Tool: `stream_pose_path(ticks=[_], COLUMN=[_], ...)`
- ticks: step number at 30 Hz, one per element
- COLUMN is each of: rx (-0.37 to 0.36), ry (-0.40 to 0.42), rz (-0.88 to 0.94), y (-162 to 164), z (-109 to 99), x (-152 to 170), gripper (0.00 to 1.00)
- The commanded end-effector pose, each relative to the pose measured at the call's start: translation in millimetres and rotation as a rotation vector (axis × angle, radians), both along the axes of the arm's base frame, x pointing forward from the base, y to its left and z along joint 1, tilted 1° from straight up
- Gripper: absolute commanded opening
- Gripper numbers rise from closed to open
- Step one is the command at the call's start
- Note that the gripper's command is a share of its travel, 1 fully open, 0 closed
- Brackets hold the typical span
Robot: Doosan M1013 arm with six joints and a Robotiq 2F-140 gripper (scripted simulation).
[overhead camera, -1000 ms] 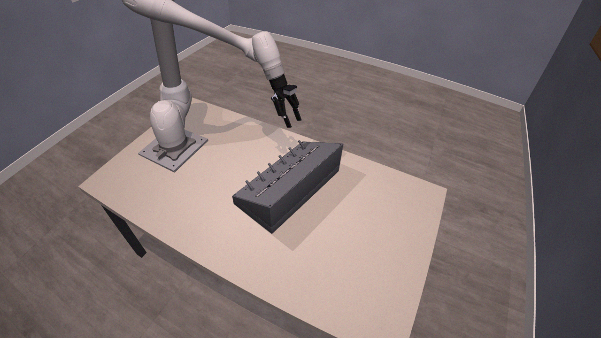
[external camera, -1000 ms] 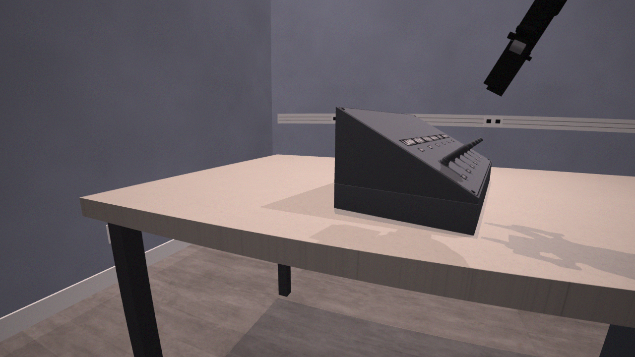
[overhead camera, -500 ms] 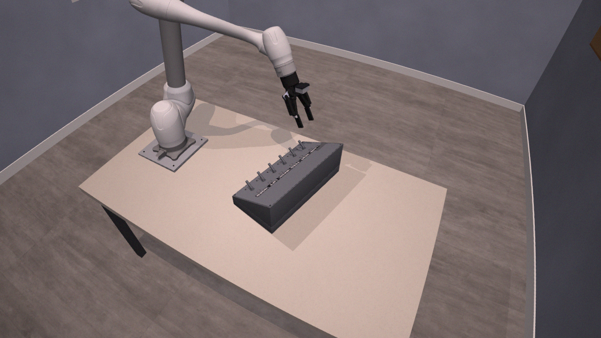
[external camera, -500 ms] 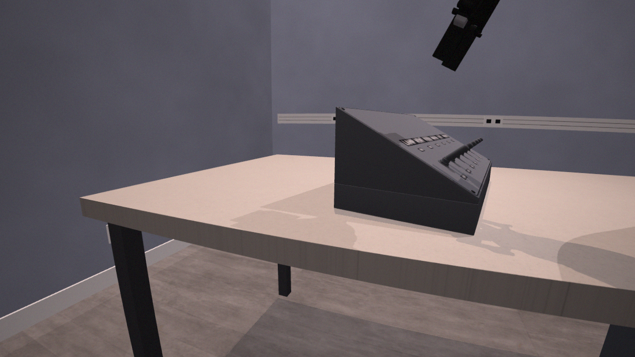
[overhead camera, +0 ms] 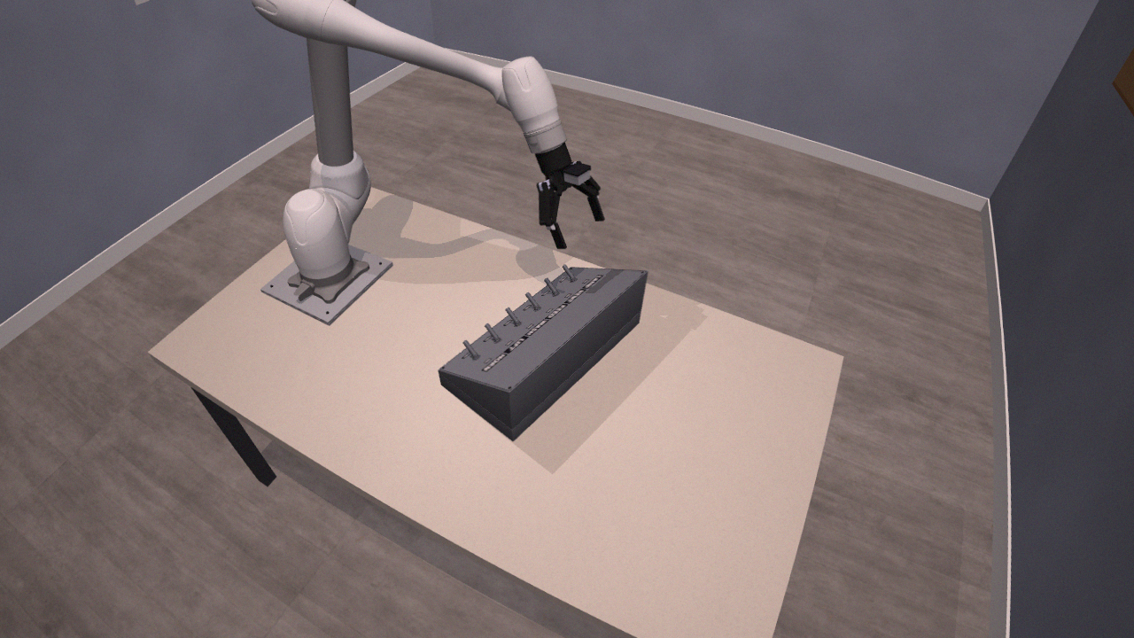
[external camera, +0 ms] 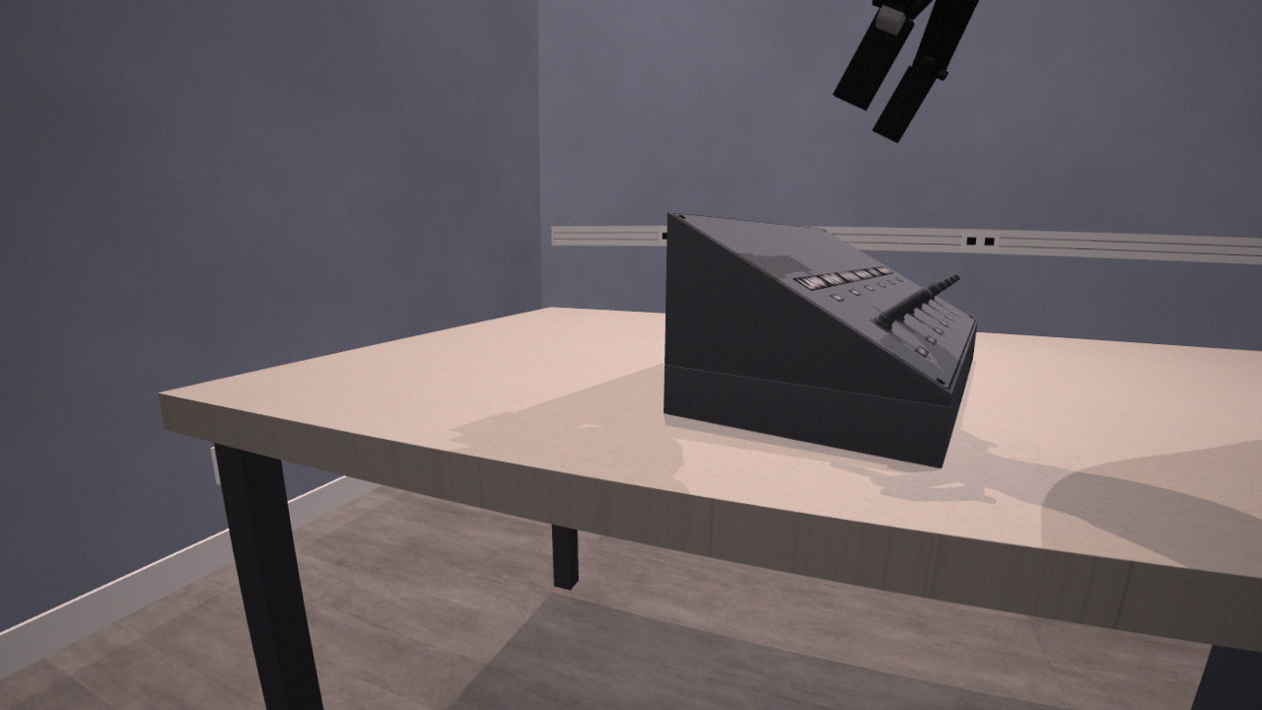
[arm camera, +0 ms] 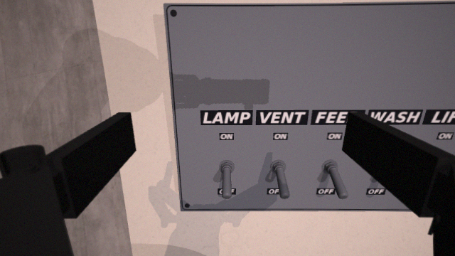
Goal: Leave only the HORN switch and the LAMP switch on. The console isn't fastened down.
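A dark grey sloped console (overhead camera: 547,345) sits on the table with a row of toggle switches. In the wrist view the LAMP switch (arm camera: 226,178), the VENT switch (arm camera: 281,178) and the FEED switch (arm camera: 335,179) all point down to OFF. My right finger hides the WASH switch; the HORN switch is out of the wrist view. My gripper (overhead camera: 572,226) is open and empty, hovering above the console's LAMP end (arm camera: 238,149). It also shows at the top of the exterior view (external camera: 882,93).
The robot base (overhead camera: 324,273) stands at the middle of the table's left end. The table edge runs just left of the console in the wrist view (arm camera: 114,107). The console (external camera: 811,339) lies near the table's middle.
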State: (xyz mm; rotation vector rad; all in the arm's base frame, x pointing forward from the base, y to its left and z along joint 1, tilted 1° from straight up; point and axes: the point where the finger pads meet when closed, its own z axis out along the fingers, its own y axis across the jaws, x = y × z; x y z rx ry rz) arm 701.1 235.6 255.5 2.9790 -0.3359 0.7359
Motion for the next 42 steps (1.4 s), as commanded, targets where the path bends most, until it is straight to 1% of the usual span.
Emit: stream_pose_path(ticks=[1,6,10,20,42], rx=[-0.004,-0.004,-0.004,-0.006,-0.006], ry=[0.002,0.003,0.001,0.003,0.003], rz=[-0.003,-0.003,-0.003,0.000,0.000], y=[-5,-7,-8,-7,-7], z=[-19,-37,-45,-48,-48], x=[9,18,23,24,24], gripper=[1.00,1.00,1.00,1.00,1.00])
